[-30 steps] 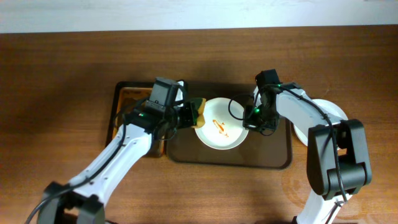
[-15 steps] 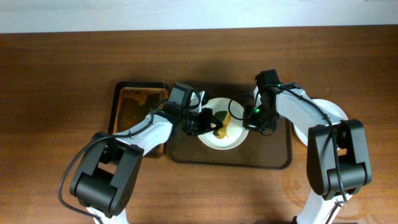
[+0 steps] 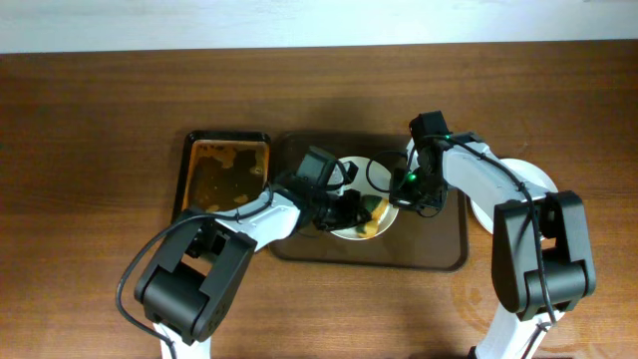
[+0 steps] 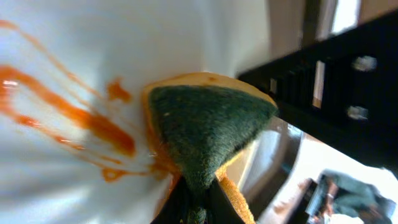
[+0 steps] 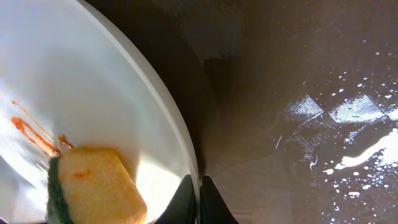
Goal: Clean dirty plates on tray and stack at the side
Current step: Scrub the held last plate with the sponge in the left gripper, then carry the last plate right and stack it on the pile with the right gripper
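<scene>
Left gripper (image 4: 198,200) of mine grips a yellow-and-green sponge (image 4: 205,130) pressed on the round white plate (image 5: 93,81) mid-frame on the dark-brown rectangular tray (image 3: 431,245), orange-red sauce streaks (image 4: 68,112) lying frame-left of the sponge, while my right gripper (image 5: 199,200) apparently pinches the plate's right rim.

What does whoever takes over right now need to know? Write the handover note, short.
Left gripper: shut on the sponge, which is pressed onto the plate.
Right gripper: shut on that plate's rim, steadying it on the tray.
Done: a white plate lies on the tabletop right of the tray. It is only partly in view, and I cannot tell if it is more than one.
Left: wipe off the sauce streaks, then stack this plate on that white plate.
</scene>
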